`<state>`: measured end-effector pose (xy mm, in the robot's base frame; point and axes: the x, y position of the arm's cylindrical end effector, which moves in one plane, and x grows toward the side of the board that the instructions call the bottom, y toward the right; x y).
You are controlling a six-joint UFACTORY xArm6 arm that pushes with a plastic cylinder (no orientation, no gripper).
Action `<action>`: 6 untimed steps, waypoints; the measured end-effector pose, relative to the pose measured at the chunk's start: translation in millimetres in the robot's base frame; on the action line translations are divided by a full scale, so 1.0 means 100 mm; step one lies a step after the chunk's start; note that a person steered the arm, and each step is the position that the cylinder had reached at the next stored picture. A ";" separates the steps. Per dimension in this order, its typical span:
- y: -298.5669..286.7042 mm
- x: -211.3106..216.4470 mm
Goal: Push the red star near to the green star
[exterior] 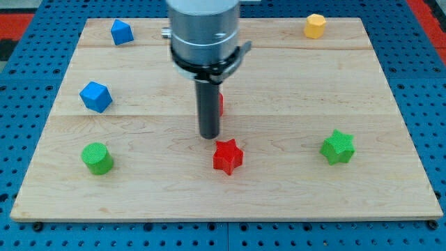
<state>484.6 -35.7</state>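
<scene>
Currently I see my tip (210, 136), the blunt lower end of a straight dark rod under a grey metal cylinder, standing just above and slightly to the view's left of the red star (227, 156); whether the two touch I cannot tell. I have no fingers on this rig, only the rod.

Taking the red star as landmark: it is a glossy plastic block lying low on a pale wooden board (279, 195) with visible grain and plank seams. The green star (338, 147), same material, lies well apart toward the view's right, at almost the same height. Bare wood runs between the two stars.

A green cylinder (97, 158) stands well apart to the view's left. One blue angular block (95, 96) sits up and left, another blue block (122, 32) further up near the board's top edge. A yellow block (315, 26), apparently hexagonal, lies far up and right. A small red piece (220, 104) shows just behind the rod; its shape is hidden.

The board's bottom edge lies near below the red star. Blue perforated panels (28, 111) surround the board.
</scene>
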 end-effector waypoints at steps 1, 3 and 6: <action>-0.05 0.15; -0.01 0.48; 0.95 0.32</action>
